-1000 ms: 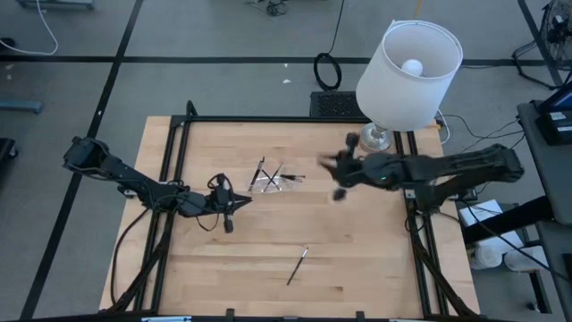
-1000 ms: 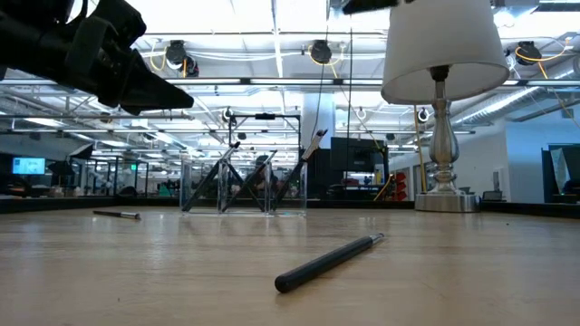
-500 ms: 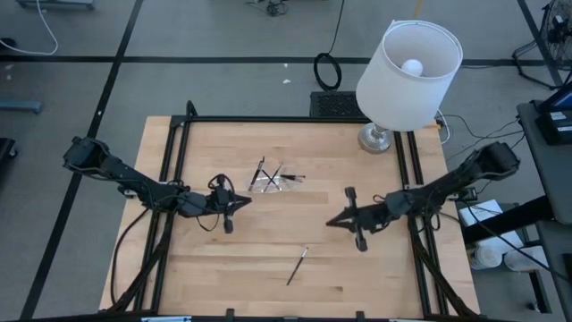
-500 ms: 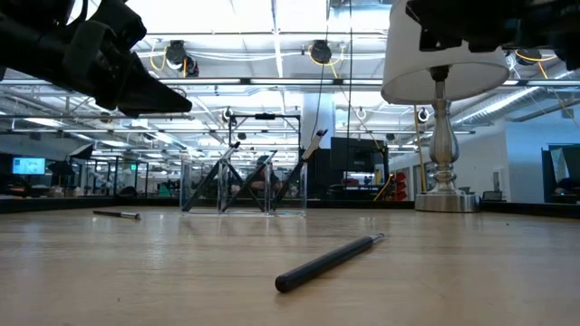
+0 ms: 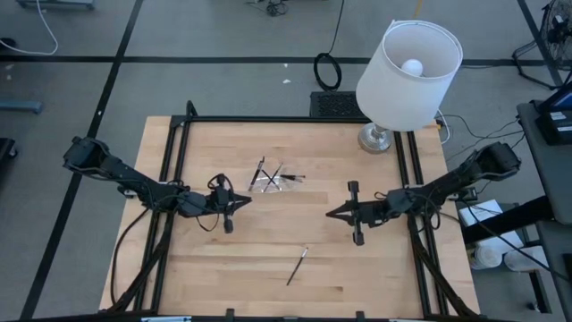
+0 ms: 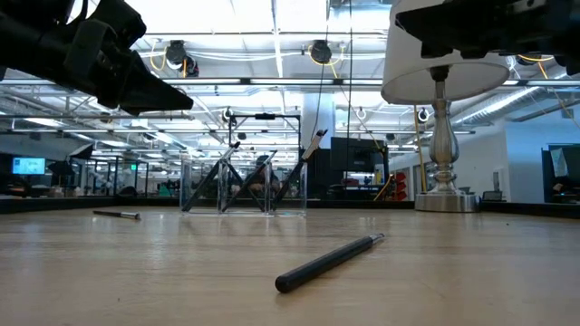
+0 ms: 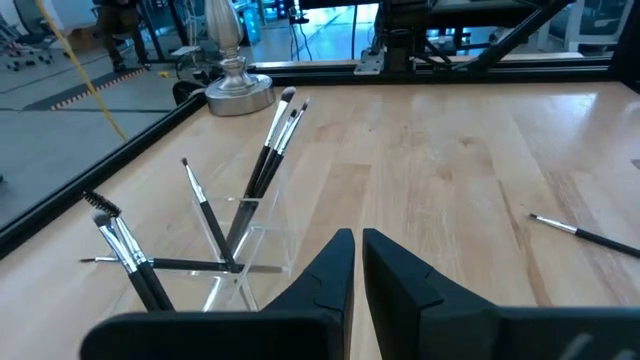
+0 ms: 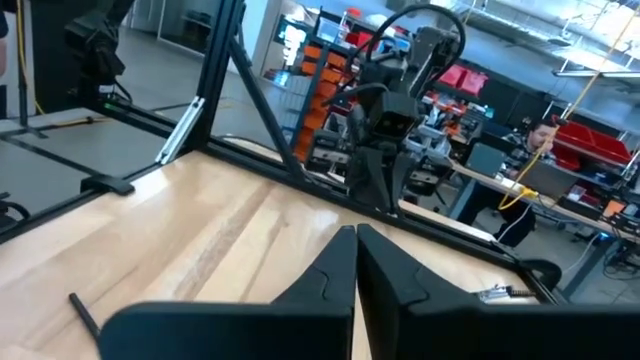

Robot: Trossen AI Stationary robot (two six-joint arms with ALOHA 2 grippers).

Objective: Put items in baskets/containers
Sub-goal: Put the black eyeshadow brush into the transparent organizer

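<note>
The right tool (image 5: 332,214) is hovering pressed together, empty. The left tool (image 5: 245,201), empty, narrowly parted, is hanging near the clear plastic holder (image 5: 269,182). A thin dark brush (image 5: 297,266) is lying on the wooden desk (image 5: 223,268).

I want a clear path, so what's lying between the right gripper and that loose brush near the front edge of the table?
Nothing: in the high view, only bare wood separates the right gripper from the loose brush.
</note>
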